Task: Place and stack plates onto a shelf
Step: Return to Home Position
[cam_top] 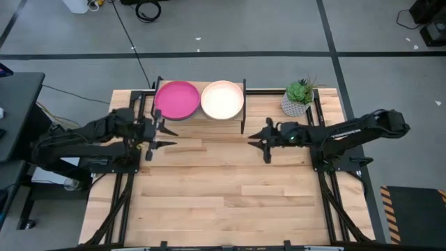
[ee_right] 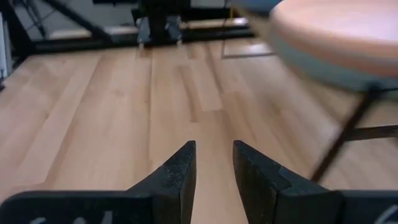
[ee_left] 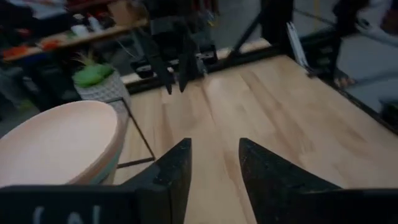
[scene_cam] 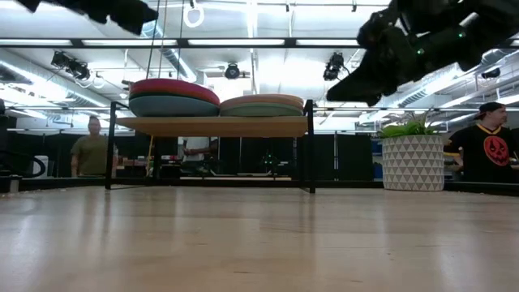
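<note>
The shelf [cam_top: 244, 111] stands at the table's far edge and carries two stacks of plates on its wooden top [scene_cam: 212, 126]. The left stack is topped by the magenta plate [cam_top: 178, 100], the right one by the cream-white plate [cam_top: 222, 100]. In the low view, teal and grey plates show under the top ones [scene_cam: 173, 104]. My left gripper [cam_top: 169, 137] hovers open just in front of the shelf's left end [ee_left: 214, 155]. My right gripper [cam_top: 255, 137] hovers open in front of its right end [ee_right: 214, 158]. Both are empty, and they face each other.
A potted plant in a white patterned pot [cam_top: 300, 99] stands at the far right, beside the shelf. Bare wooden tabletop [cam_top: 223, 195] stretches from the grippers to the near edge. People [scene_cam: 486, 146] stand in the room beyond the table.
</note>
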